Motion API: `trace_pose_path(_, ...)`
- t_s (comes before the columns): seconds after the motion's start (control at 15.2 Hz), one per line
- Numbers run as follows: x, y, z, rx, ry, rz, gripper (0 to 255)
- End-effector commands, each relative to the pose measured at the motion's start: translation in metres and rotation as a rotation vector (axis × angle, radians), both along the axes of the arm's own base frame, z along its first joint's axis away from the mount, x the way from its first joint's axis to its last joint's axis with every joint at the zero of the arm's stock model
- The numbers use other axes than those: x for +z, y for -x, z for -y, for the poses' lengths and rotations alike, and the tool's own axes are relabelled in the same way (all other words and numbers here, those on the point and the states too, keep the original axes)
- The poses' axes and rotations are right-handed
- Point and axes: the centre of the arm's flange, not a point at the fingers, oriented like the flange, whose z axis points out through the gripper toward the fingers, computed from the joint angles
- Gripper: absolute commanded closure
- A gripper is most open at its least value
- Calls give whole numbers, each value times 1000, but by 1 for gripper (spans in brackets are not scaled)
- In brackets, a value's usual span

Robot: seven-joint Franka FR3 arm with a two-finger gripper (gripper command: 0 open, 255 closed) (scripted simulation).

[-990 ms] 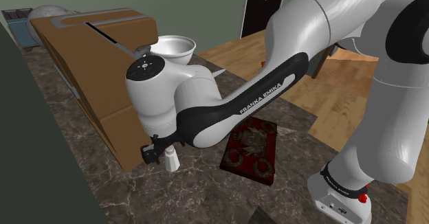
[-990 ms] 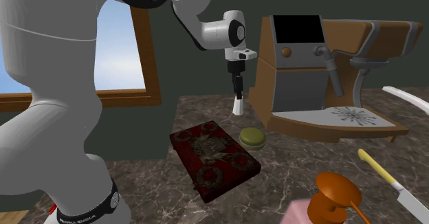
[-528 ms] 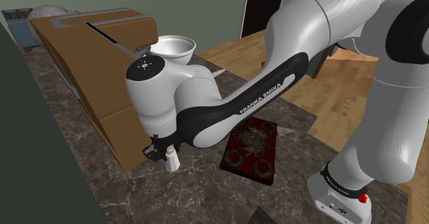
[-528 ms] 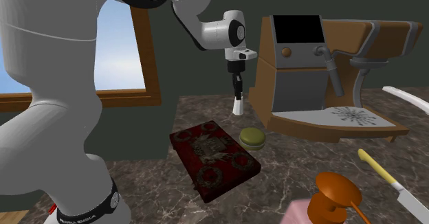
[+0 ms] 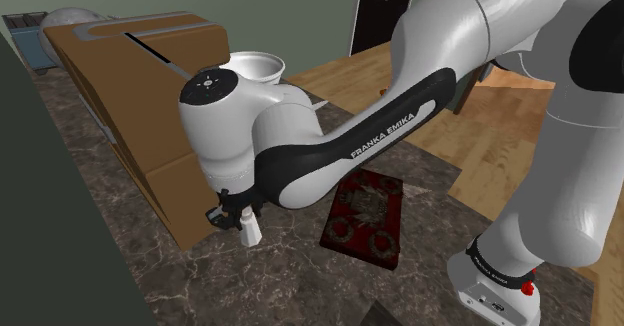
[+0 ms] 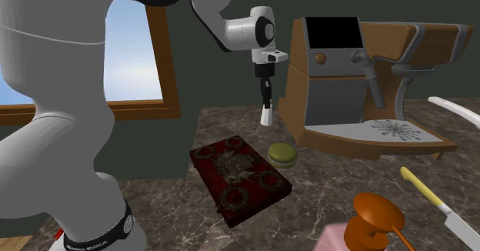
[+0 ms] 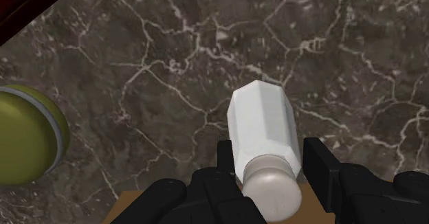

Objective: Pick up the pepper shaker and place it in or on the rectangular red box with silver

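Counter: dark brown stone top with pale veins (image 6: 361, 180), backed by a dark grey-green wall (image 6: 215, 72) and a wood-framed window (image 6: 135, 57).
Pepper shaker: white, faceted body with a rounded cap (image 7: 265, 130), standing upright (image 6: 266, 118) just in front of the brown and grey coffee machine (image 6: 346, 80). I cannot tell whether its base touches the stone.
Gripper: all-black two-finger hand (image 7: 269, 154) pointing straight down over the shaker, whose cap is nearest the palm.
Fingers: narrow, with one black finger (image 7: 225, 154) against each side of the shaker's upper body, clasping it.
Red box: flat rectangular dark red box with silver wreath patterns (image 6: 240, 172), lying on the counter apart from the shaker and nearer the stand.
Green tin: round olive-green tin (image 6: 281, 155), between the shaker and the box, just beside the box's edge.
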Motion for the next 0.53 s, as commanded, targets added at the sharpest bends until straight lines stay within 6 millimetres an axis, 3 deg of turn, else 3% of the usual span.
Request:
trace_pose_path(0.0, 10, 0, 0, 0, 0, 0, 255)
trace_pose_path(0.46, 47, 0, 0, 0, 0, 0, 255)
